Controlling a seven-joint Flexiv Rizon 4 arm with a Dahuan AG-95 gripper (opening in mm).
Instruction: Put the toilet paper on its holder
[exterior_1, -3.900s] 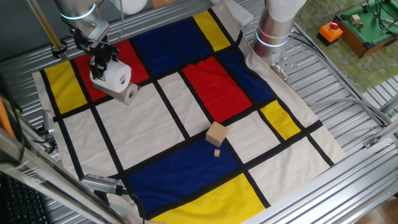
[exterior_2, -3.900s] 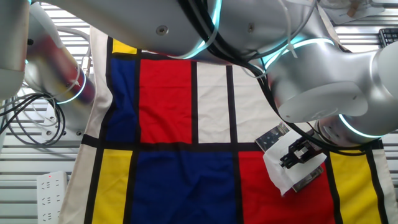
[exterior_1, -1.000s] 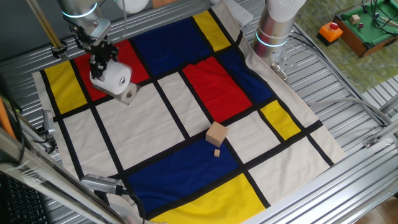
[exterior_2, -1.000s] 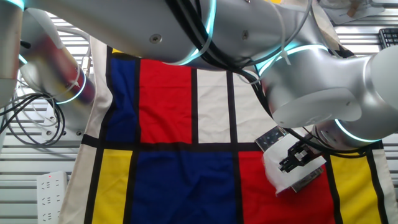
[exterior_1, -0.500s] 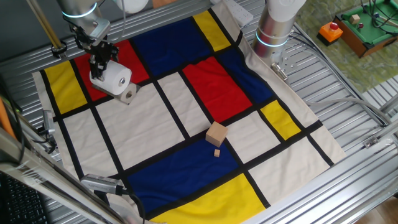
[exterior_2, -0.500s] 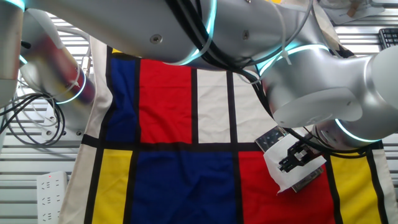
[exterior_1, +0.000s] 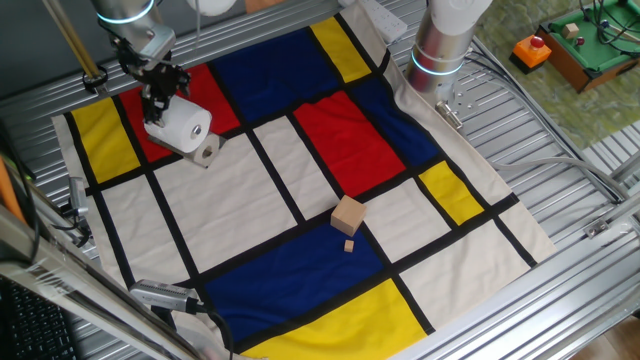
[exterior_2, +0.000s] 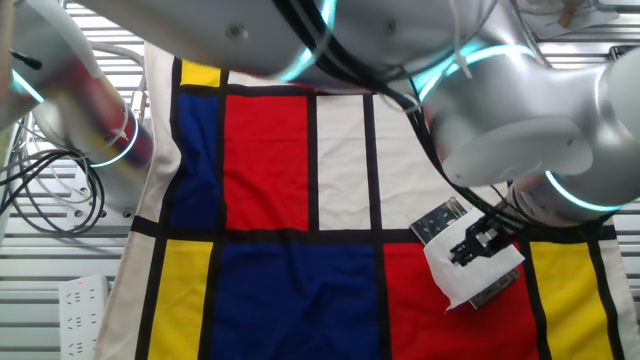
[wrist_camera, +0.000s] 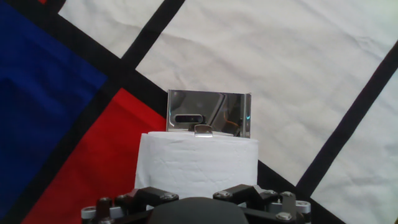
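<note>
- The toilet paper is seen near the far-left corner of the cloth, over a red panel beside a black stripe; it sits against the holder.
- In the hand view the roll is directly below the camera, w/ the shiny plate of the holder lying flat beneath it and the end of a small bar showing at the roll's top edge.
- The claw is positioned right above the roll; the fingers are apart, not clamping it.
- In the other fixed view the claw is seen as a dark part on top of the white roll, w/ the grey holder just beneath it.
- A tan wooden block w/ a smaller piece near it lies well apart, toward the cloth's middle.
- The cloth is spread on a ribbed metal tabletop.
</note>
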